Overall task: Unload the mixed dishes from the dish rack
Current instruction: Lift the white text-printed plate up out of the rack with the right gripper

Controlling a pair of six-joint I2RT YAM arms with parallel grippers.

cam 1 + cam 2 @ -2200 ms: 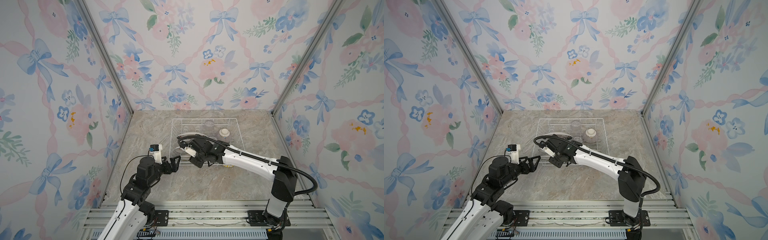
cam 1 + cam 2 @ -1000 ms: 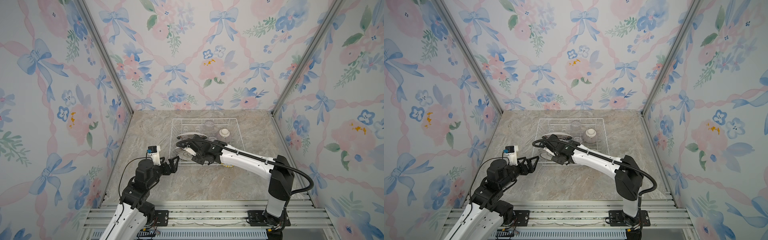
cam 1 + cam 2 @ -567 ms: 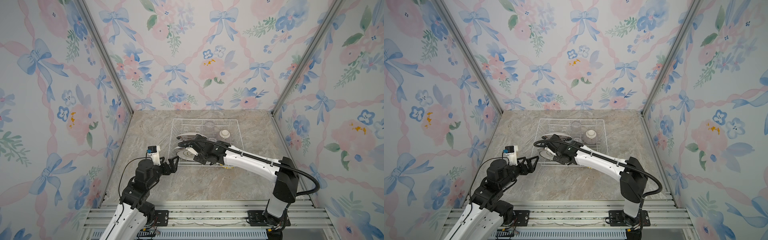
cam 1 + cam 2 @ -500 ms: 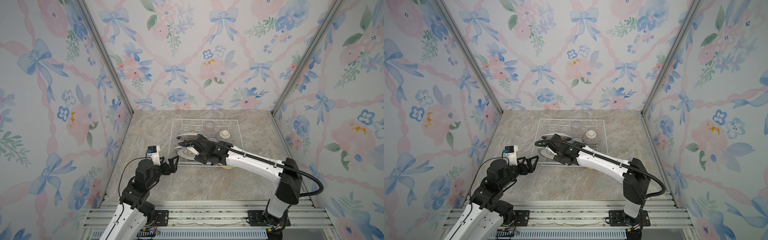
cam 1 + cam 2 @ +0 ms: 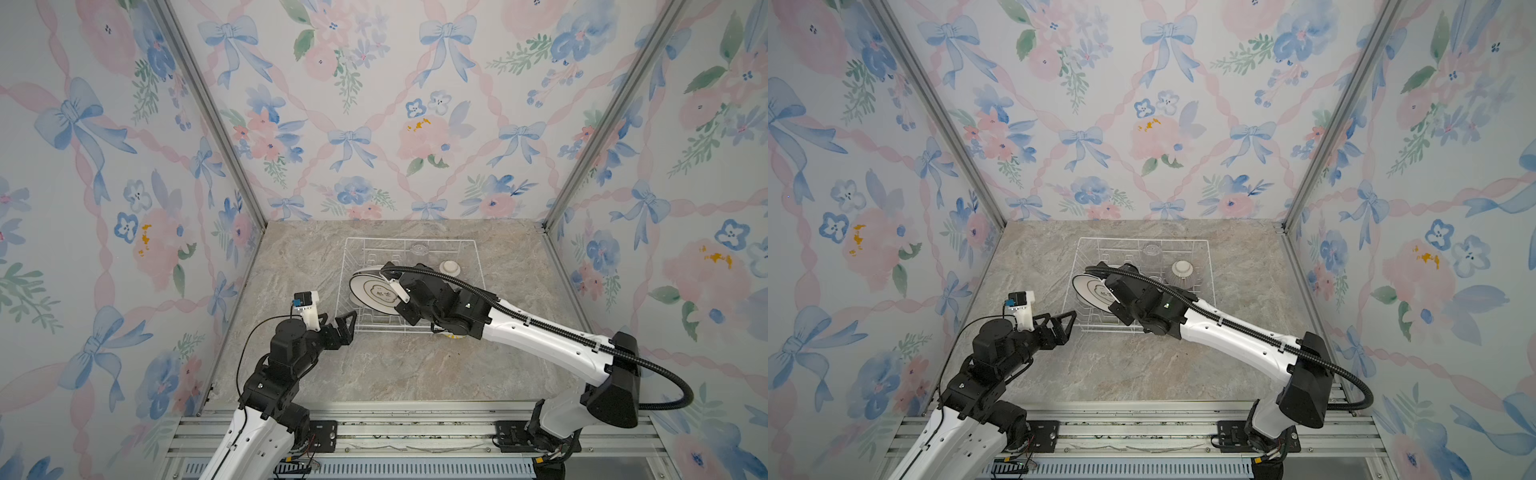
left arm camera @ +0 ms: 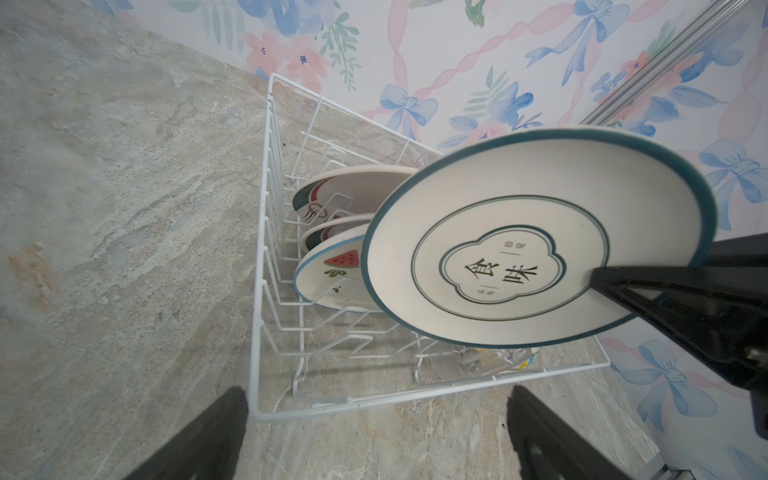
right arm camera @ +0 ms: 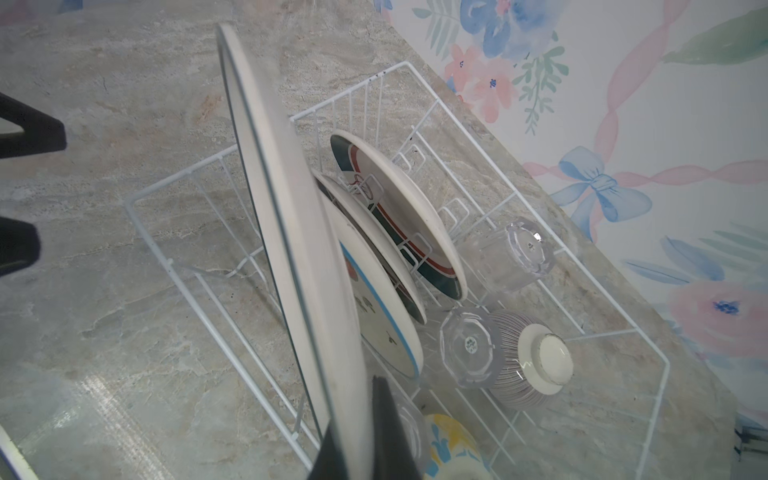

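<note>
In both top views my right hand reaches over the near-left part of the rack, pinched tight on the rim of the teal-edged plate. The plate stands on edge, tilted, held up over the dividers. My left hand hovers over the table just outside the rack's near-left corner, its jaws spread wide and holding nothing. A broad stretch of bare table lies in front of the rack, between my two arms. In the far-right part of the rack sits an upturned striped bowl, with a glass just beyond it.

In the left wrist view the held plate faces my left hand, and one dark finger of my right hand lies across its face near the rim. Behind it the watermelon plate leans in the dividers, with two dark-rimmed plates farther back. The rack's near corner sits between my spread left fingers, and the divider wires nearest that corner are bare.

In the right wrist view I see the held plate edge-on, with a finger on each side of its rim. The watermelon plate is just beside it; I cannot tell whether they touch. A second glass leans against the striped bowl. The yellow-blue bowl is near my right fingers. My left fingers stay outside the rack's wall, apart from the plate.
</note>
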